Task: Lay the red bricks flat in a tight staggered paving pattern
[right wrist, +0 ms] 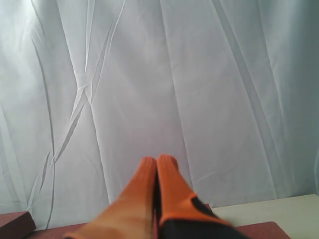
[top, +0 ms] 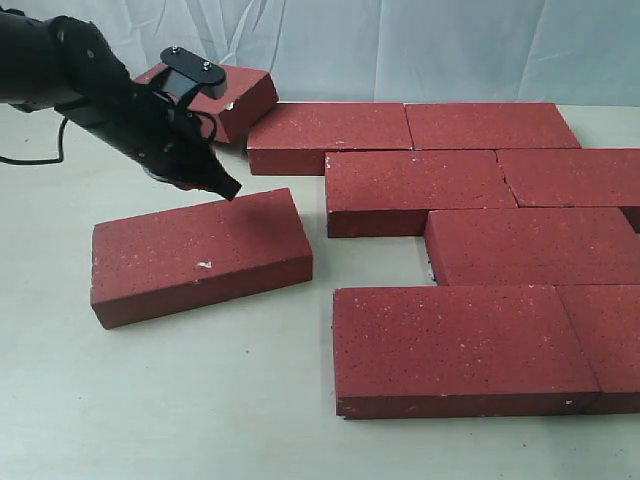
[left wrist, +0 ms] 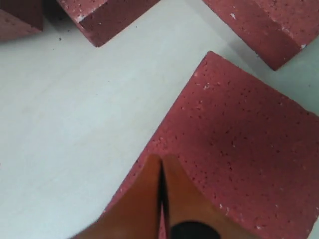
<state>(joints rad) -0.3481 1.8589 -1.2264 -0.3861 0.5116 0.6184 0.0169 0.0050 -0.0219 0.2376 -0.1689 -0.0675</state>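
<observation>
Tally from the exterior view: I count nine red bricks [top: 420, 190]. Seven are in the paved group: two in the back row, two in the second, one in the third, two in front. Two lie apart from it. The frame edge cuts the rows, so nine is a minimum. Pincers: two, left pincer [left wrist: 160, 167] and right pincer [right wrist: 157, 164]. Counter [top: 150, 400]: one.
</observation>
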